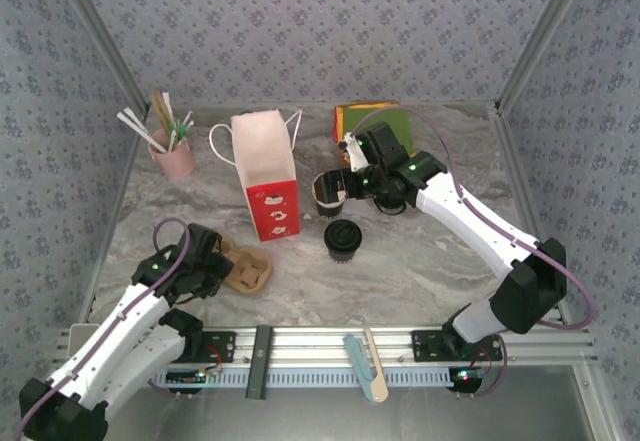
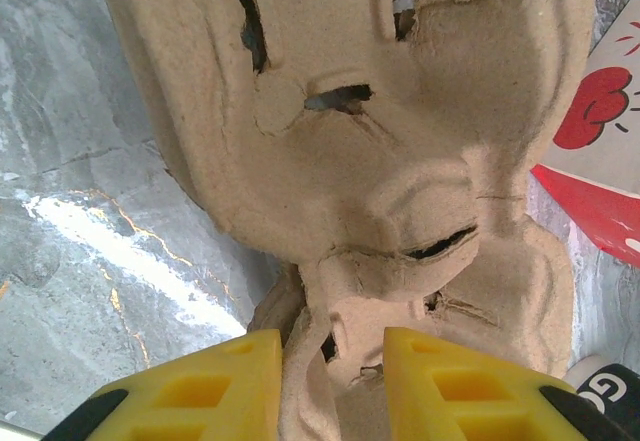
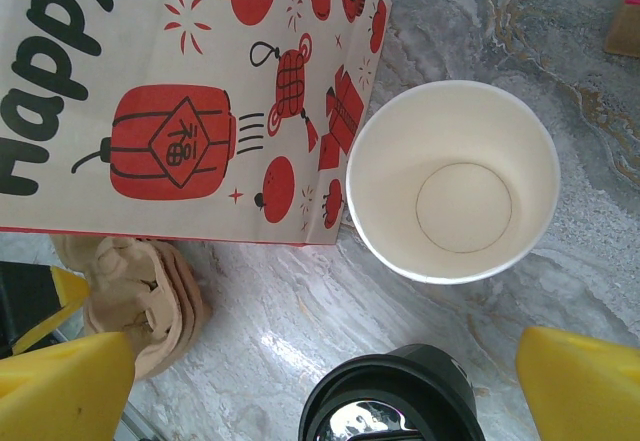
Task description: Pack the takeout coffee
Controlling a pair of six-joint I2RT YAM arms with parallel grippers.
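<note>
right claw hangs released above the open cup beside the bag; left claw grips the carrier.

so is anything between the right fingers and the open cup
No. In the wrist view the lidded cup sits lower in the frame than the open cup, not in the way. Nothing covers the open cup from above; the bag stands just beside it.

white-lined cup, black lid, red-lantern bag
</note>
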